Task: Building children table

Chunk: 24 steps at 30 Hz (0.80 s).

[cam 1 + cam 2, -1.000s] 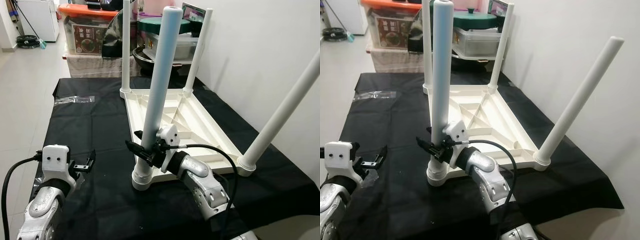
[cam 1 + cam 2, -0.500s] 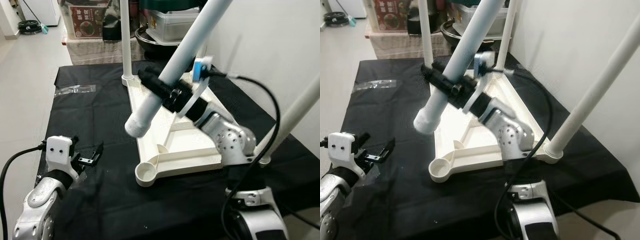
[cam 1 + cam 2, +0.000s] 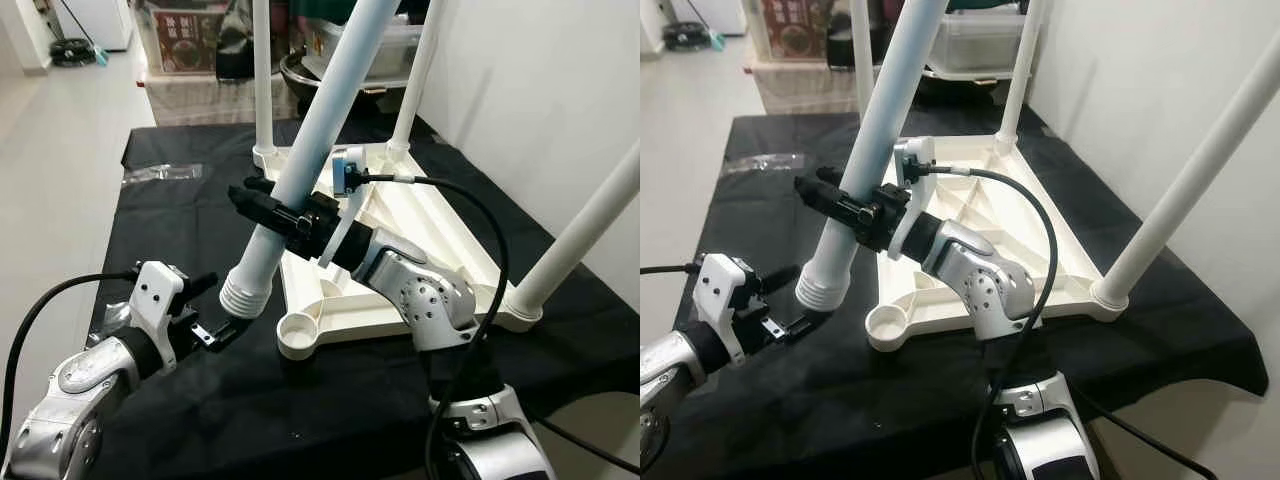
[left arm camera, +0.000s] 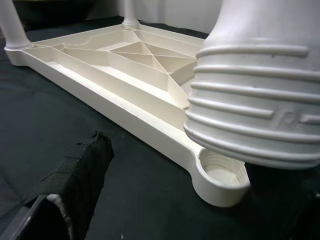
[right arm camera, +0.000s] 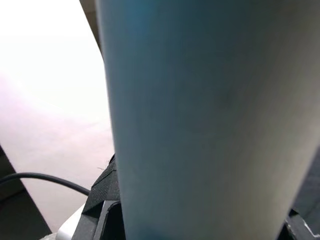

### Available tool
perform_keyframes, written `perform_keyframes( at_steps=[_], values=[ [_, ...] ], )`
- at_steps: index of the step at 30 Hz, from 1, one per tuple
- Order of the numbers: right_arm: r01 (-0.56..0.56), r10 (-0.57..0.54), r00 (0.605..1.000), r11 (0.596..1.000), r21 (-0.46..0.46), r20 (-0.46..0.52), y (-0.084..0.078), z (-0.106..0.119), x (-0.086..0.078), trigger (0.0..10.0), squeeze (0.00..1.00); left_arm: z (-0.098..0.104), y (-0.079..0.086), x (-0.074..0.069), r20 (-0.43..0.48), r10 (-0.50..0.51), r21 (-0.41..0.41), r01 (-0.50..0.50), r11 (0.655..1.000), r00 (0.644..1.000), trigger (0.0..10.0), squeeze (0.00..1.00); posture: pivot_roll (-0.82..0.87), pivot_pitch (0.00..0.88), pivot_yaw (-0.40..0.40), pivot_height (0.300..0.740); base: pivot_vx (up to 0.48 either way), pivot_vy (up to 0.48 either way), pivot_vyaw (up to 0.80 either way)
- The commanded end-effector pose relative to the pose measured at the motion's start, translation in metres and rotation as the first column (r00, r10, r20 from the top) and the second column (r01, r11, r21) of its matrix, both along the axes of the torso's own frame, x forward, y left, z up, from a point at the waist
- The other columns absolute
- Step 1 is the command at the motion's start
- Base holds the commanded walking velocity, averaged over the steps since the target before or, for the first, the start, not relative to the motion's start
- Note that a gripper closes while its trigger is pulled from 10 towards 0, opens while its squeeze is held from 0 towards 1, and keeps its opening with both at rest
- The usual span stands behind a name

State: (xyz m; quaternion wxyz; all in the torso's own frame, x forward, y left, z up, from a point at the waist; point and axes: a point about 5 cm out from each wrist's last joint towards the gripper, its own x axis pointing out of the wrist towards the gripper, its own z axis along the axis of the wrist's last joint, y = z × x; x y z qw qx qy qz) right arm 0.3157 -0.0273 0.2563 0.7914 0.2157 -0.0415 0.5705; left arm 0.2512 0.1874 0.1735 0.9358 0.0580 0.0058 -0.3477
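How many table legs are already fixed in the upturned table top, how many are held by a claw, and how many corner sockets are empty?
Legs fixed in the table top: 3 ()
Legs held by the right claw: 1
Empty corner sockets: 1
Total legs: 4

Head stereo pair: looks forward and down from the near edge of the black-clothed counter (image 3: 170, 215); both eyes share it. Left wrist camera: low, close under the ribbed white plastic leg (image 4: 260, 95). Right wrist camera: pressed against that leg.
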Motion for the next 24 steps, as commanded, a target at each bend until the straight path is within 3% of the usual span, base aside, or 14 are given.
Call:
perform_keyframes(
  at_steps=[1,17,24],
  values=[
    [-0.014,0.014,1.0,0.999,-0.036,0.007,0.007,-0.003,-0.003,10.0,0.0,0.009,-0.014,-0.001,0.016,-0.128,-0.017,0.128,0.992,0.992,10.0,0.0,0.08,0.0,-0.062,0.74,0.0,0.0,0.0],
    [-0.032,0.032,0.999,0.998,-0.062,0.0,0.018,-0.008,-0.007,10.0,0.0,0.018,-0.025,-0.006,0.012,-0.234,-0.031,0.234,0.972,0.972,10.0,0.0,0.08,0.0,-0.061,0.74,0.0,0.0,0.0],
    [0.008,-0.012,0.999,0.997,-0.081,-0.044,0.019,-0.014,0.0,10.0,0.0,0.02,-0.034,-0.011,0.013,-0.289,-0.036,0.289,0.957,0.957,10.0,0.0,0.08,0.0,-0.066,0.74,0.0,0.0,0.0]
  ],
)
